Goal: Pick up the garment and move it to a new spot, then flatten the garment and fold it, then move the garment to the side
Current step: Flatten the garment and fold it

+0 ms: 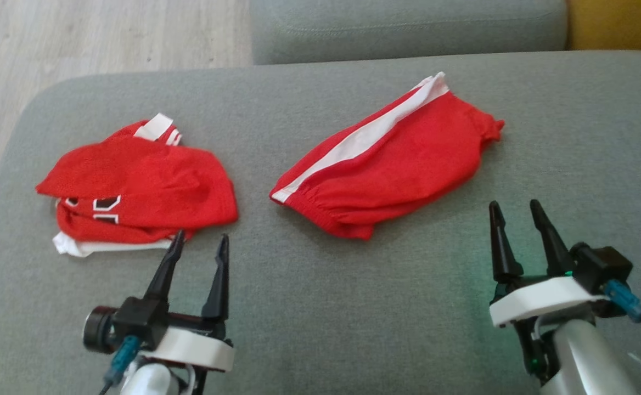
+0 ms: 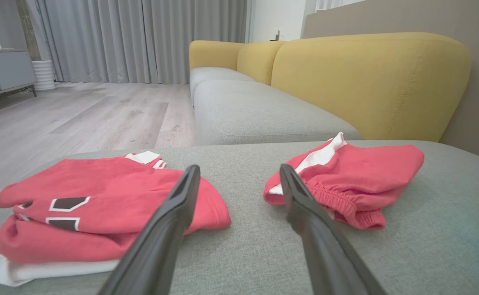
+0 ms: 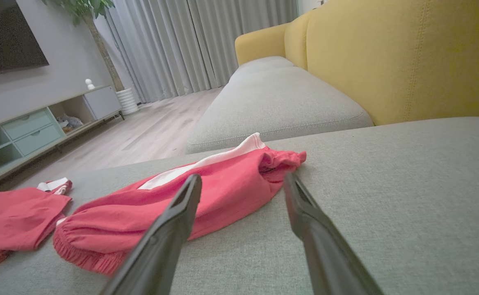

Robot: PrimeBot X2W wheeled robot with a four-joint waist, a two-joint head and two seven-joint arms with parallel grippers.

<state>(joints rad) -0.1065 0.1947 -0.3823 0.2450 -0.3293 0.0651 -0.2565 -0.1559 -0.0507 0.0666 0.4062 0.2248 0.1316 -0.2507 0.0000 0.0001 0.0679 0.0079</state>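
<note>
The left gripper and right gripper are hanging empty, jaws apart, short of the red shorts — the pick-up is seemingly beginning. Next, the right one is needing the shorts' right end.

- The cushion is lit evenly and softly; only a faint shadow is cast under the shorts.
- A green glow is thrown on the cushion beside the right gripper.
- In the wrist views, edges are bowed and the near fingers are blurred.
</note>
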